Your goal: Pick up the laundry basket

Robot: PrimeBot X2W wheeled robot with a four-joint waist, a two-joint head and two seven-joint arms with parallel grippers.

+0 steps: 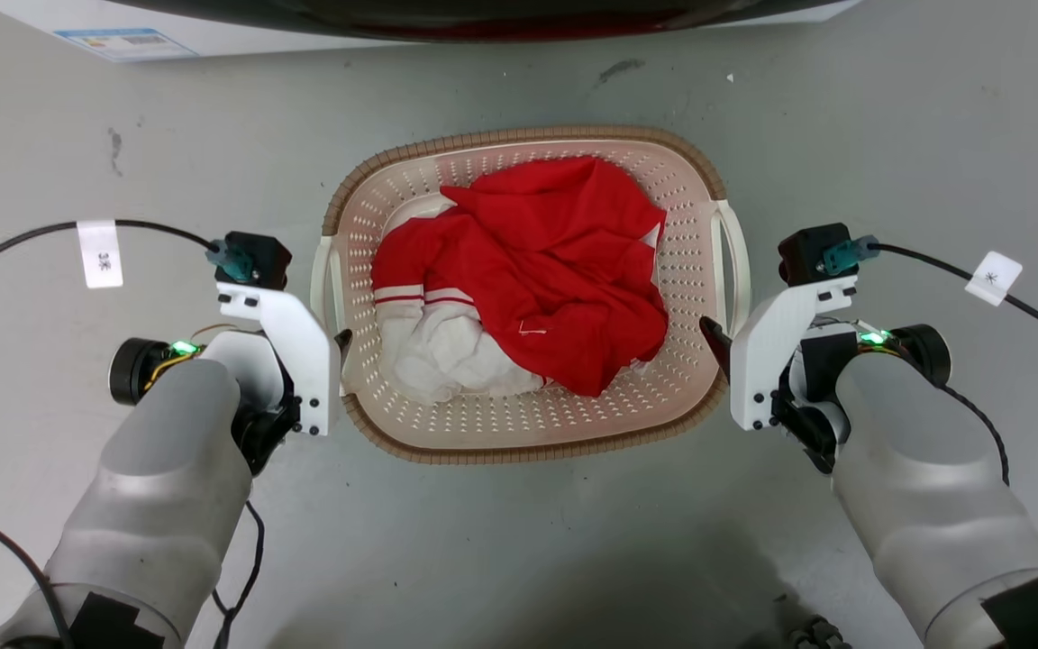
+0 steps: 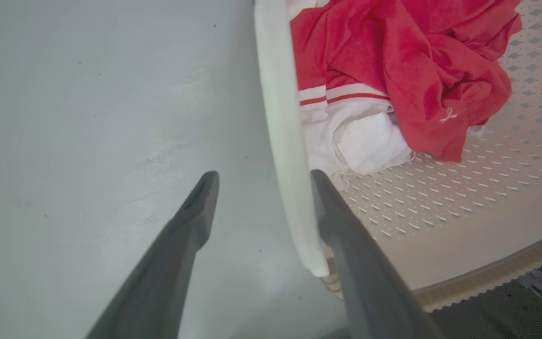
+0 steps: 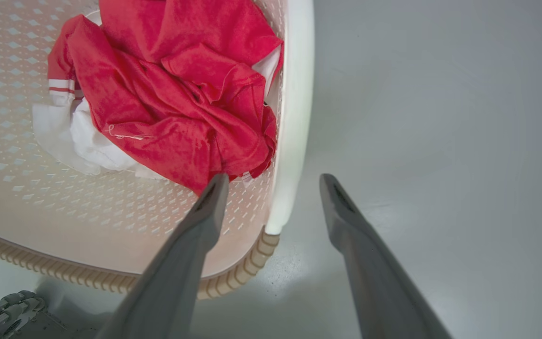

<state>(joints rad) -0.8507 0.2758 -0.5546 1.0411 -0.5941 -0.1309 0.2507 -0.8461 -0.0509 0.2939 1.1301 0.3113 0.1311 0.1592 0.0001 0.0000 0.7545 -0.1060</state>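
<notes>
The laundry basket (image 1: pixel 519 137) stands on the grey floor straight ahead, cream and perforated with a brown woven rim. It holds a crumpled red and white garment (image 1: pixel 537 270). My left gripper (image 1: pixel 342 342) is at the basket's left white handle (image 1: pixel 325 279). In the left wrist view that gripper (image 2: pixel 261 182) is open and the handle (image 2: pixel 280 141) runs between its fingers, close to the right one. My right gripper (image 1: pixel 710 330) is at the right handle (image 1: pixel 735 261). In the right wrist view this gripper (image 3: pixel 273 184) is open, straddling the handle (image 3: pixel 294 117).
The front of a white machine (image 1: pixel 483 18) with a dark opening runs along the top edge, just beyond the basket. Black cables with white tags (image 1: pixel 100 254) (image 1: pixel 992 276) trail from both wrists. Part of my base (image 3: pixel 3 310) lies near the basket's near side.
</notes>
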